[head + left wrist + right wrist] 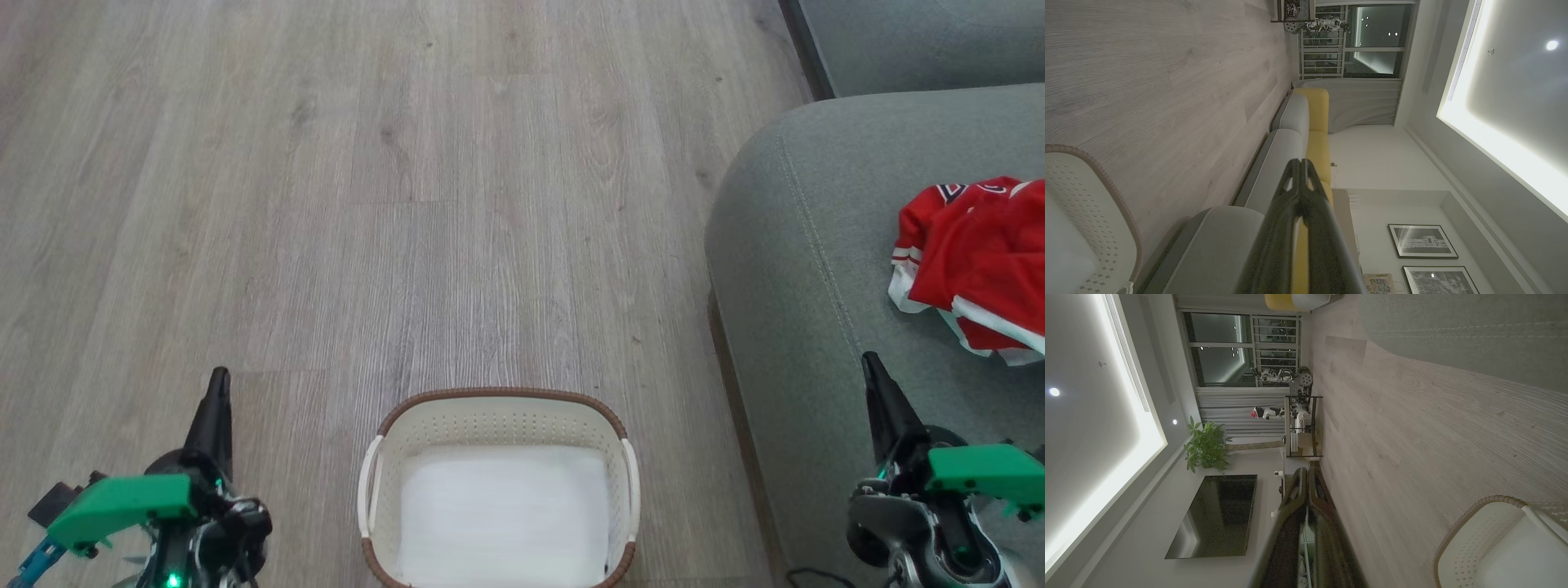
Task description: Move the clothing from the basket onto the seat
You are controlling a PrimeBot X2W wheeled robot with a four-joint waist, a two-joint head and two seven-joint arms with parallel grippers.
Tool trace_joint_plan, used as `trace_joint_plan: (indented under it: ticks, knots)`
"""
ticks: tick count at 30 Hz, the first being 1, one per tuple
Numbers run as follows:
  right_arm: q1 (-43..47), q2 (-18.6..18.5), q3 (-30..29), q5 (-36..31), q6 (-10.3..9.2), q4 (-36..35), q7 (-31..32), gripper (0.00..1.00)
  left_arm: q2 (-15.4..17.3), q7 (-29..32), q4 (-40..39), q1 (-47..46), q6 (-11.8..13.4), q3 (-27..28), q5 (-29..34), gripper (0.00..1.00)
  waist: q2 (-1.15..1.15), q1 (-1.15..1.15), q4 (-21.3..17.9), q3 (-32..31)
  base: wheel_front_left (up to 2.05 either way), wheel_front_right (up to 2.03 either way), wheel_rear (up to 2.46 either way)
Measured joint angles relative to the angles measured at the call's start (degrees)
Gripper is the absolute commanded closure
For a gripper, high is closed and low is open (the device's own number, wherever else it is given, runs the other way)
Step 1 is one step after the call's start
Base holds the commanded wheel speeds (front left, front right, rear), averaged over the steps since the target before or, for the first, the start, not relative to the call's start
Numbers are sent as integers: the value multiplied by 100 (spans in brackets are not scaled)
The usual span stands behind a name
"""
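Nearest the robot, in the head view, the left claw (219, 382) sits at seven o'clock and the right claw (870, 363) at five o'clock. Each has its two dark fingers pressed tight together, pointing toward twelve, with nothing between them. The wrist views show the same joined tips against the room. Between the claws, at six o'clock, the basket (502, 394) stands on the wooden floor (408, 204). Its white bottom is bare and no red cloth shows inside it or over its rim. Farther off, at about three o'clock, the seat (800, 269) curves in from the right edge. The clothing (976, 253) lies on it as one crumpled red and white heap, cut off by the picture's right edge. The part that shows slopes roughly from ten o'clock to four o'clock. From the right claw the heap lies between one and two o'clock, near and just beyond its tips. From the left claw it lies close to three o'clock, well apart, with the basket in between. The right arm is plainly the nearer one. Judged from this, the job looks done, and any tidying of the heap would fall to the right arm.
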Motion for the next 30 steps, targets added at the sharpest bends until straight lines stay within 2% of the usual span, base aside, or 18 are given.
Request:
trace_joint_plan:
  ticks: [30]
  knots:
    - [0,1,-2,0,0,0,1,100,0,0,0,0,0,0,0,100,0,0,0,0,0,0,0]
